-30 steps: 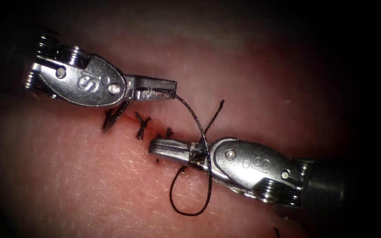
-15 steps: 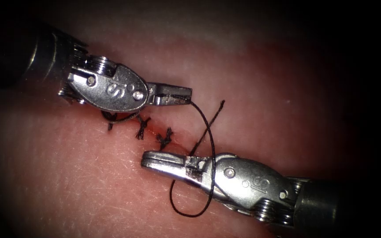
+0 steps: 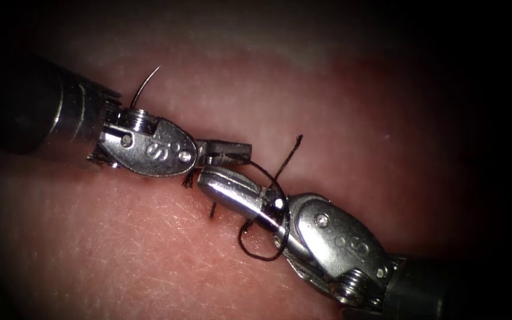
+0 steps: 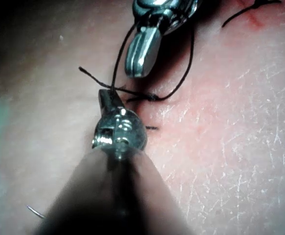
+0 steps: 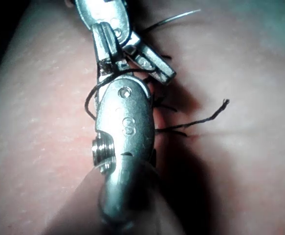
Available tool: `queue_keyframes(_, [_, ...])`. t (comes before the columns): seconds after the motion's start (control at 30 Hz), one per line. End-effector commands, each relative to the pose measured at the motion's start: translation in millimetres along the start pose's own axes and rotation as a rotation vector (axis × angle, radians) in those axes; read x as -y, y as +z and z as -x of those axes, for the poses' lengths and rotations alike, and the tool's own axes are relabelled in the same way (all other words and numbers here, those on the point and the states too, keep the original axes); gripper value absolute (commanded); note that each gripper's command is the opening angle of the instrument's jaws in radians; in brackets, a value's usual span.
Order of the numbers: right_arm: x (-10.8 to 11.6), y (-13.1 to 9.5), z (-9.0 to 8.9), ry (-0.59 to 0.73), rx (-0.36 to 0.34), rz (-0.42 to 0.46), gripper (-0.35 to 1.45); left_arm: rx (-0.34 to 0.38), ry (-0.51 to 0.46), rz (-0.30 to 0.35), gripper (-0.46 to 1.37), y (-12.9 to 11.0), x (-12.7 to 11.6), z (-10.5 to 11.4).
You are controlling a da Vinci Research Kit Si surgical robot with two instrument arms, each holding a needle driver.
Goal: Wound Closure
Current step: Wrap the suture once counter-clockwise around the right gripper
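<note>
Knot-tying, I judge: left steel claw (image 3: 232,152) pinches the thin black thread (image 3: 268,178), looped round the empty, closed right steel claw (image 3: 220,185) just beneath, needing that frayed tail (image 3: 288,155) grasped next.

Glossy metal left end effector (image 3: 229,152), matt black thread (image 3: 263,256), moist finely creased tissue (image 3: 120,249)

cut (image 3: 200,178) hidden under pincers

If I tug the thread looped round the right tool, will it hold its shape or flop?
Probably flop: the thread hangs in a slack curl around the right tool. Its frayed free end suggests braid, likely grippy. The left tool, jaws shut, holds it.
</note>
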Motion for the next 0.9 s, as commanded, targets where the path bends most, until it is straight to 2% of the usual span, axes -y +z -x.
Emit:
queue_keyframes(0.03, [0.0, 0.0, 0.2, 0.023, -0.012, 0.051, -0.35, 0.000, 0.002, 0.006, -0.35, 0.0, -0.3, 0.0])
queue_keyframes(0.07, [0.0, 0.0, 0.2, 0.026, -0.016, 0.060, -0.35, 0.000, 0.002, 0.006, -0.35, 0.0, -0.3, 0.0])
queue_keyframes(0.23, [0.0, -0.5, 1.1, 0.108, -0.050, 0.224, -0.35, -0.004, -0.003, 0.002, -0.35, -0.1, -1.7, -0.1])
queue_keyframes(0.33, [-0.2, -1.3, 1.6, 0.133, -0.039, 0.327, -0.35, -0.004, 0.002, 0.000, -0.35, -0.2, -2.6, -0.1])
queue_keyframes(0.57, [-1.4, -3.3, 2.7, 0.226, 0.027, 0.458, -0.35, -0.009, 0.003, 0.000, -0.35, -0.3, -4.1, -0.3])
queue_keyframes(0.77, [-2.5, -5.2, 3.4, 0.262, -0.006, 0.541, -0.35, -0.011, -0.001, -0.003, -0.35, -0.3, -4.3, -0.1])
queue_keyframes(0.9, [-2.5, -6.0, 4.1, 0.295, 0.032, 0.585, -0.35, -0.010, -0.001, -0.004, -0.35, -0.1, -4.4, -0.1])
